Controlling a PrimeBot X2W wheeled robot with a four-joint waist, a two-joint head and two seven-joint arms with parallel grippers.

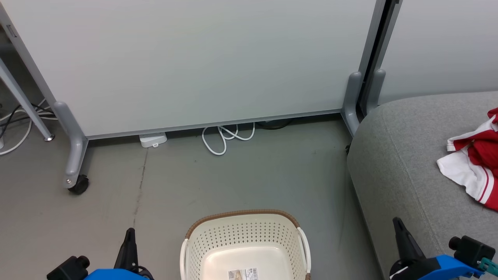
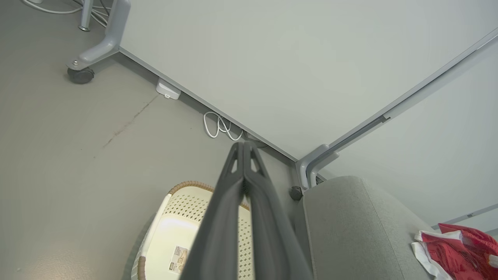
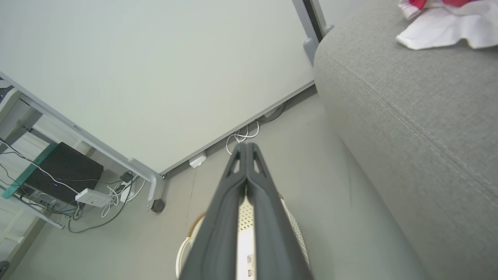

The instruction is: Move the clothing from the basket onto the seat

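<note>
The red and white clothing (image 1: pixel 474 159) lies crumpled on the grey seat (image 1: pixel 404 163) at the right edge of the head view; it also shows as clothing (image 2: pixel 455 249) and clothing (image 3: pixel 443 19) in the wrist views. The cream basket (image 1: pixel 245 245) with its brown rim stands on the floor at bottom centre, with only a paper label on its bottom. My left gripper (image 1: pixel 130 233) is shut, empty, left of the basket. My right gripper (image 1: pixel 397 223) is shut, empty, over the seat's left edge. Both wrist views show closed fingers (image 2: pixel 244 149), fingers (image 3: pixel 246 149).
A white partition panel (image 1: pixel 194 58) on grey castor legs (image 1: pixel 76 171) stands behind the basket. A white cable (image 1: pixel 225 136) and a small white box (image 1: pixel 153 139) lie at its foot. Table legs and cables (image 1: pixel 15 116) are at far left.
</note>
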